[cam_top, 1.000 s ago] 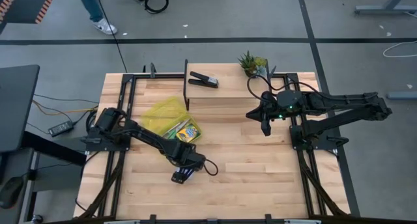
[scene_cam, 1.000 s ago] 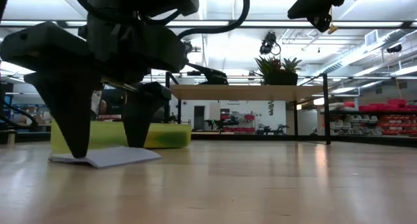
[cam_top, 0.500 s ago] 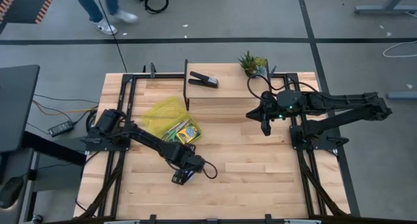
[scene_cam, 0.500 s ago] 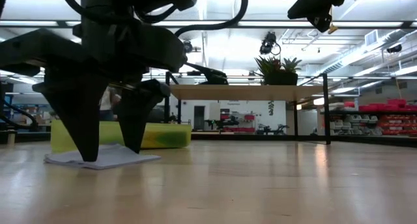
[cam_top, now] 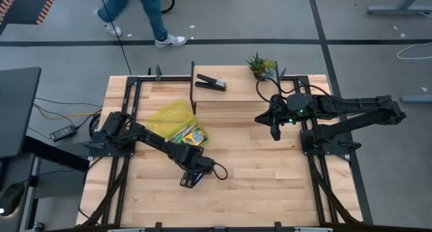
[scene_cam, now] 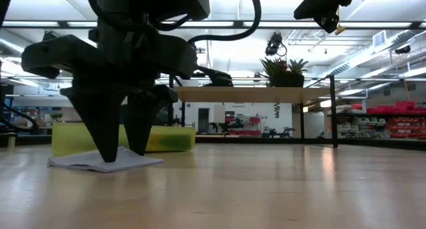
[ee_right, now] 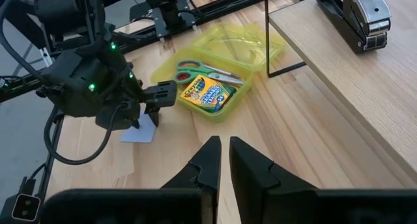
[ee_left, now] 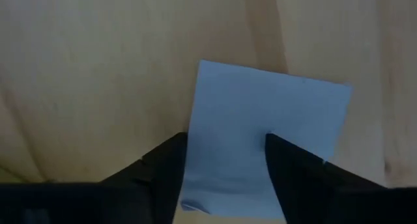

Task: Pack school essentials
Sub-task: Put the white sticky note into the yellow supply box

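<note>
The pale blue square notepad (ee_left: pixel 267 113) lies flat on the wood near the table's front left. My left gripper (scene_cam: pixel 124 154) points straight down over it, its fingers a narrow gap apart and their tips down on the pad. Behind it lies the open yellow-green pouch (cam_top: pixel 169 116) with the crayon box (cam_top: pixel 194 136) and the green-handled scissors (ee_right: pixel 208 69) in it. My right gripper (ee_right: pixel 225 146) hangs shut and empty, high over the table's right side. My left gripper comes from above, pointing down, both fingertips (scene_cam: pixel 110 157) on the notepad. One tip stands at the pad's side edge (ee_left: pixel 190 142), the other on its top face (ee_left: pixel 264 146). The pad lies on the table, its near edge (ee_left: pixel 189 204) slightly curled.
A black stapler (cam_top: pixel 210 82) and a small potted plant (cam_top: pixel 262 65) sit on the raised shelf (cam_top: pixel 233 96) at the back. Bare wood lies to the right of the notepad. A person walks on the floor beyond the far edge.
My left gripper's fingers have drawn closer together over the notepad, their tips staying down on it; the pad has stayed where it lay. The person beyond the table has walked toward the right.
</note>
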Tool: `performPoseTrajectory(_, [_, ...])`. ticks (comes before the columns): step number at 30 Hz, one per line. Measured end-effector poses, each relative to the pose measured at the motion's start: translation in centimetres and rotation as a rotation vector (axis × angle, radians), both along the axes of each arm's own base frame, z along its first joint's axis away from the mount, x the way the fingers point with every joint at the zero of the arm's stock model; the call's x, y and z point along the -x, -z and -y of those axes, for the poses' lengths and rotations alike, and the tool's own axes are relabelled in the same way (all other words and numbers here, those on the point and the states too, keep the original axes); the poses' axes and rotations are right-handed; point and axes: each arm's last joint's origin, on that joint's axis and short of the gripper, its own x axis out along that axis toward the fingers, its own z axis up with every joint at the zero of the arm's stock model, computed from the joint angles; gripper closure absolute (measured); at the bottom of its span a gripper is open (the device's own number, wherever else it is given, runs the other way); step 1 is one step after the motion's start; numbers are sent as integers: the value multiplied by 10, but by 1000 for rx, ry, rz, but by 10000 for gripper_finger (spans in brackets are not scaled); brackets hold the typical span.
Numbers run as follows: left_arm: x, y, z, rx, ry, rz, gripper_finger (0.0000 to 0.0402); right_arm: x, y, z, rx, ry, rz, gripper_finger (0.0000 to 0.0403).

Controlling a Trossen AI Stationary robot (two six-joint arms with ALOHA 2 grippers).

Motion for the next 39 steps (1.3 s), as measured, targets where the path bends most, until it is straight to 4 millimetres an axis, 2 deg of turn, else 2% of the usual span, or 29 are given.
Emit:
performPoseTrajectory(13, [0, -1, -4, -41, 40, -3, 322, 0, 0, 0, 0, 0, 0, 364])
performPoseTrajectory(21, [1, 0, -6, -51, 36, 2, 390, 0, 0, 0, 0, 0, 0, 364])
performPoseTrajectory(29, [2, 1, -6, -51, 33, -5, 399, 0, 0, 0, -1, 0, 0, 364])
performPoseTrajectory(39, [-3, -18, -4, -61, 54, -50, 401, 0, 0, 0, 6, -4, -1, 364])
